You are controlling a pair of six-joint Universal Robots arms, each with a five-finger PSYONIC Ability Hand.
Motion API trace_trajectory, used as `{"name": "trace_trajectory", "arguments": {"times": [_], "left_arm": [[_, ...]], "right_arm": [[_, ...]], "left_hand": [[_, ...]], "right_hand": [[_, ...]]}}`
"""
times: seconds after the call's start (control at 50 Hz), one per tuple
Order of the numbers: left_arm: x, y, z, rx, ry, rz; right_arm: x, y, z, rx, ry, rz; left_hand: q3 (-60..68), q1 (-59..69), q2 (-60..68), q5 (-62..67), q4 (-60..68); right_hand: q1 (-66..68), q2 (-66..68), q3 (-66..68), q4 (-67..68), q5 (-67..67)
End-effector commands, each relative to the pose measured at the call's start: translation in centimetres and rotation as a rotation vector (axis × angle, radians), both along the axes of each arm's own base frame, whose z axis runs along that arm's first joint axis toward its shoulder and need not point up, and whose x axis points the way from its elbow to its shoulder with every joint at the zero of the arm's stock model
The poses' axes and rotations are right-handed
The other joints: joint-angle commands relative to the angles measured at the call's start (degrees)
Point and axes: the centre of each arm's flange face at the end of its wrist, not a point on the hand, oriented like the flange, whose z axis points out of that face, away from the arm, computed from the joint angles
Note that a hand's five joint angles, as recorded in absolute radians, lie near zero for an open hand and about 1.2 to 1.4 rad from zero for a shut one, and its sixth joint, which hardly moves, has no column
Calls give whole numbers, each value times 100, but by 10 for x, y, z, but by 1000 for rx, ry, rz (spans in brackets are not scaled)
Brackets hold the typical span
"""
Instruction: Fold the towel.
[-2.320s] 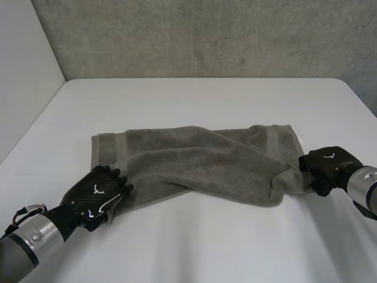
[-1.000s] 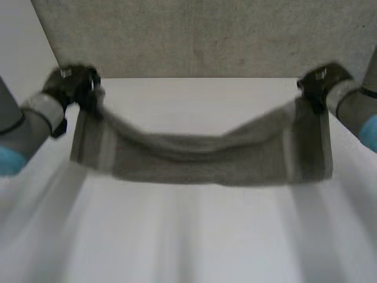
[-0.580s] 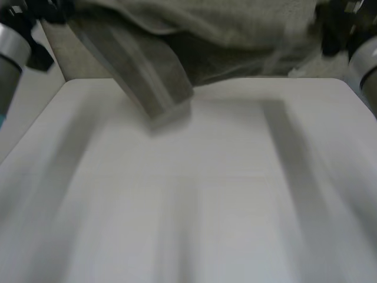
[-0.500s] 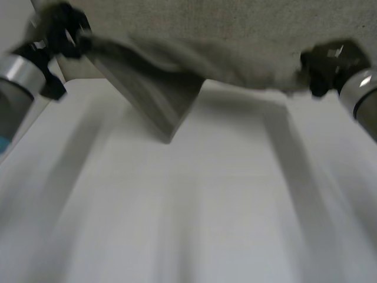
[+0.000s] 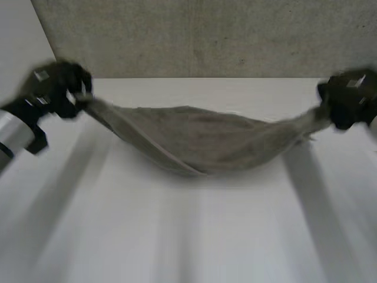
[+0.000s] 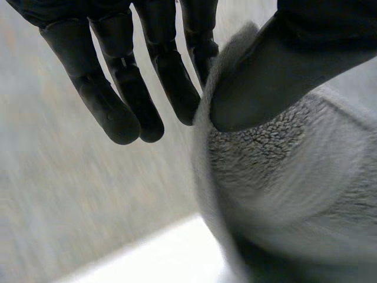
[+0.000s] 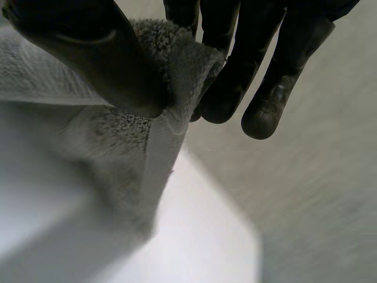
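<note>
Left hand (image 5: 59, 88) pinched on one end of towel (image 5: 206, 141), right hand (image 5: 347, 97) on the other, long axis slung crosswise, sagging by table's (image 5: 194, 236) far edge, near side open.

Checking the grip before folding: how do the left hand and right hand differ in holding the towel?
The left hand pinches the towel's left end, the right hand its right end. The left hand's grey wrist is in the head view; the right hand sits at that view's edge. Both pinch cloth between thumb and fingers.
</note>
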Motion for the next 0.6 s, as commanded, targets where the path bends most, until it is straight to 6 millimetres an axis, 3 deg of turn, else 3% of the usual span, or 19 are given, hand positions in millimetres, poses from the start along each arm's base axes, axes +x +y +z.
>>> {"name": "trace_trajectory", "arguments": {"times": [0.02, 0.08, 0.18, 0.22, 0.28, 0.32, 0.34, 0.38, 0.4, 0.44, 0.5, 0.54, 0.56, 0.6], "left_arm": [[17, 38, 105, -249, 185, 1], [24, 43, 121, -263, 239, 0], [29, 35, 107, -195, 261, 19], [28, 14, 72, -64, 266, 29], [27, 3, 54, 0, 263, 33], [26, -19, 21, 99, 235, 55], [26, -19, 21, 100, 235, 55], [21, -41, -12, 177, 176, 85], [21, -41, -12, 177, 176, 85], [14, -57, -40, 244, 92, 139], [12, -65, -50, 261, 36, 176], [2, -75, -59, 255, -80, 222], [2, -75, -59, 255, -80, 222], [-16, -82, -51, 195, -163, 233]], "right_arm": [[-8, 48, 98, -220, -40, 30], [-12, 51, 100, -165, -30, 40], [-11, 33, 70, -21, -14, 61], [-9, 21, 48, 61, -8, 69], [-7, 14, 39, 93, -2, 66], [-4, 0, 22, 146, 13, 65], [-4, 0, 21, 146, 13, 65], [2, -14, 5, 191, 22, 78], [2, -14, 5, 191, 22, 78], [12, -26, -10, 223, 35, 86], [19, -32, -16, 229, 48, 80], [28, -48, -25, 218, 72, 42], [28, -48, -25, 218, 72, 42], [37, -69, -24, 137, 85, 0]], "left_hand": [[-878, -468, -684, -1570, -723], [-878, -468, -684, -1570, -723], [-878, -468, -684, -1570, -723], [-878, -468, -684, -1570, -723], [-878, -468, -684, -1570, -723], [-878, -468, -684, -1570, -723], [-878, -468, -684, -1570, -723], [-878, -468, -684, -1570, -723], [-878, -468, -684, -1570, -723], [-878, -468, -684, -1570, -723], [-878, -468, -684, -1570, -723], [-878, -468, -684, -1570, -723], [-878, -468, -684, -1570, -723], [-878, -468, -684, -1570, -723]], "right_hand": [[318, 404, 288, 280, 321], [318, 404, 288, 280, 321], [318, 404, 288, 280, 321], [318, 404, 288, 280, 321], [318, 404, 288, 280, 321], [318, 404, 288, 280, 321], [318, 404, 288, 280, 321], [318, 404, 288, 280, 321], [318, 404, 288, 280, 321], [318, 404, 288, 280, 321], [318, 404, 288, 280, 321], [318, 404, 288, 280, 321], [318, 404, 288, 280, 321], [318, 404, 288, 280, 321]]}}
